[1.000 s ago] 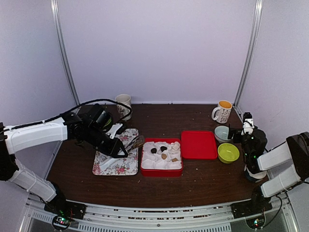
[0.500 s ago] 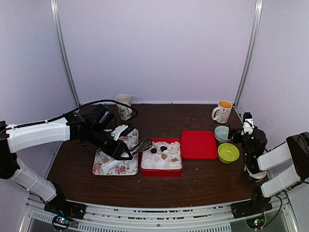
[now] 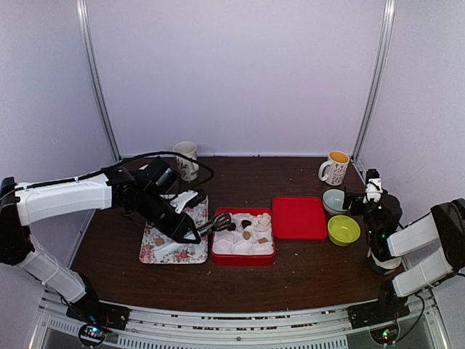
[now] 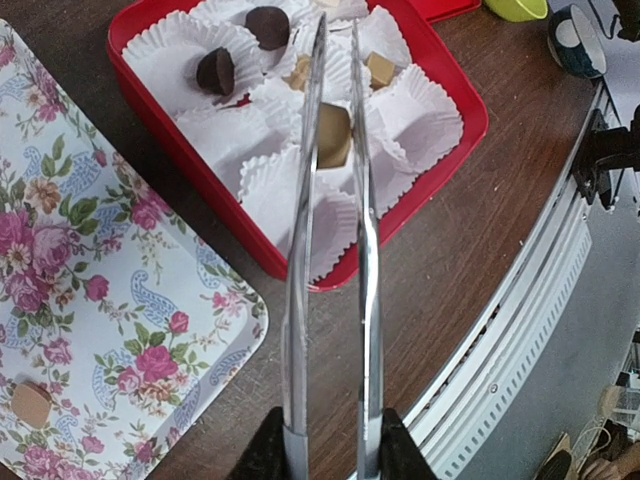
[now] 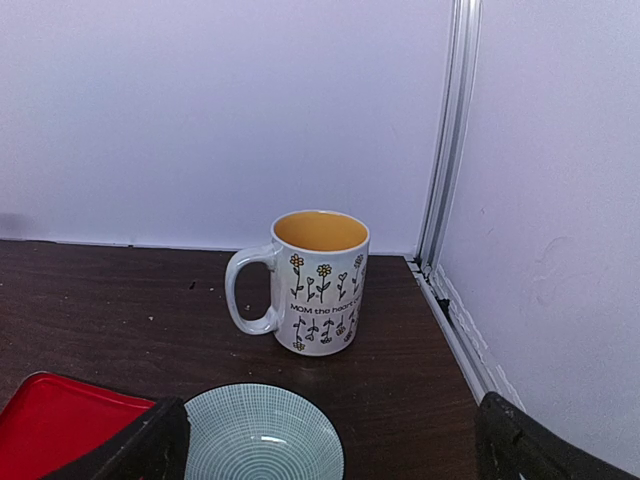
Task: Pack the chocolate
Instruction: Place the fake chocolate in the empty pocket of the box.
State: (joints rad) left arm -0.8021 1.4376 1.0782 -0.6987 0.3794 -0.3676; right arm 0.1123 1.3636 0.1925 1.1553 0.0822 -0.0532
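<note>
Left hand [image 4: 326,452]: I read it as partly closed, both black fingers clamped on the handle end of the tongs [image 4: 366,250].
Tongs: metal arms nearly parallel, crossing the near rim of the box [image 4: 456,96]; a tan chocolate [image 4: 333,135] is pinched between them above the paper cups [image 4: 300,195]. I cannot tell whether it touches the paper.
Chocolate in box: a dark piece [image 4: 215,70] and a second dark piece [image 4: 268,25] sit in cups left of the tongs; a small tan piece [image 4: 380,68] lies just right of them.
Chocolate on tray: one tan piece [image 4: 30,403] lies on the floral tray [image 4: 120,300], well apart from the box.
Box: red, lined with white cups, on the desk [image 3: 312,269] just right of the tray.
Lid [image 3: 299,217]: red, flat on the desk, just right of the box.
Right hand [image 5: 333,420]: jaws spread to their widest, nothing between them; it sits at the desk's right edge, facing a flowered mug [image 5: 318,285] with a grey bowl [image 5: 230,440] just in front of it.
Green bowl [image 3: 343,230]: just beside the grey bowl, on its near side.
Second mug [image 3: 187,158]: behind the tray.
</note>
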